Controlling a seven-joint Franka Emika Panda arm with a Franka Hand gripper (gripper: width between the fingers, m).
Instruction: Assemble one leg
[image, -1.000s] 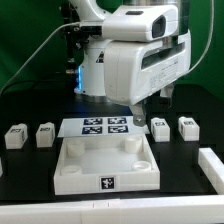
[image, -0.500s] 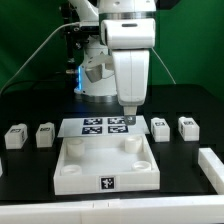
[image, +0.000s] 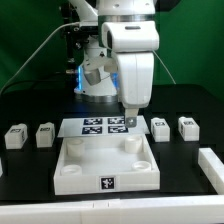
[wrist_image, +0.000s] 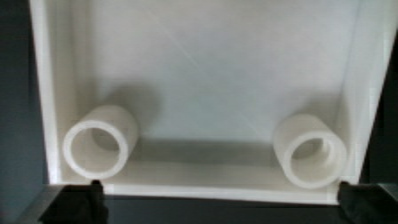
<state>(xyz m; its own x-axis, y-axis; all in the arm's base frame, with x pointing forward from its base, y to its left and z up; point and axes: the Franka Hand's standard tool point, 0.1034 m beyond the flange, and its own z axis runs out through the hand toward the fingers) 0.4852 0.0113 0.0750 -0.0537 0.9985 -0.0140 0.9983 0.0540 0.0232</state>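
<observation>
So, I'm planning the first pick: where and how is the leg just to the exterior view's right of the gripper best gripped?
Take the leg across its flat upright sides, mid-height, coming straight down from above. It sits as a small block, apart from the neighbouring leg and the tray, so the open gripper should probably get a finger down either side.

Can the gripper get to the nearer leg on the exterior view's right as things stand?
Probably yes. The gripper hangs open over the right side of the tray. That leg stands just beside it, uncovered, apart from the tray and the neighbour leg.
</observation>
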